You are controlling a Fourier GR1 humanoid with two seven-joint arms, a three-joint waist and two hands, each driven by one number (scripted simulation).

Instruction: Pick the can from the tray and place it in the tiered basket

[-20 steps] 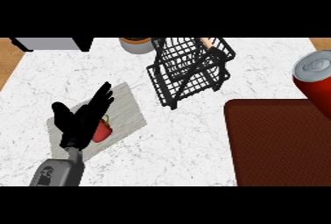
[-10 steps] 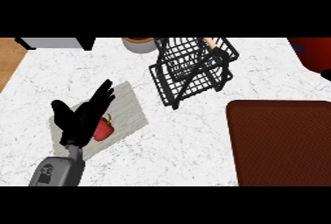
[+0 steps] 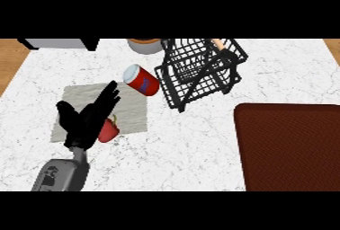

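Can (image 3: pixel 141 80) is off the tray (image 3: pixel 292 148), tilted just left of the tiered basket (image 3: pixel 199 72), not in it, with no hand on it. Left hand (image 3: pixel 85 120) is open, fingers straight, over the grey mat (image 3: pixel 133 112); right hand not visible. Likely remaining: regrasp the can and put it in the basket.

Seen from steeply above, a white marble tabletop (image 3: pixel 199 148) with fine grey veins fills nearly the whole view. Beyond its left edge and at its far right corner, a warm brown wooden surface (image 3: pixel 9 63) shows; whether it is floor or panelling cannot be told. At the far left corner sits a pale grey, box-like appliance (image 3: pixel 60 43) with a dark rim, cut off by the view's edge. The light is even and soft, casting only faint shadows.
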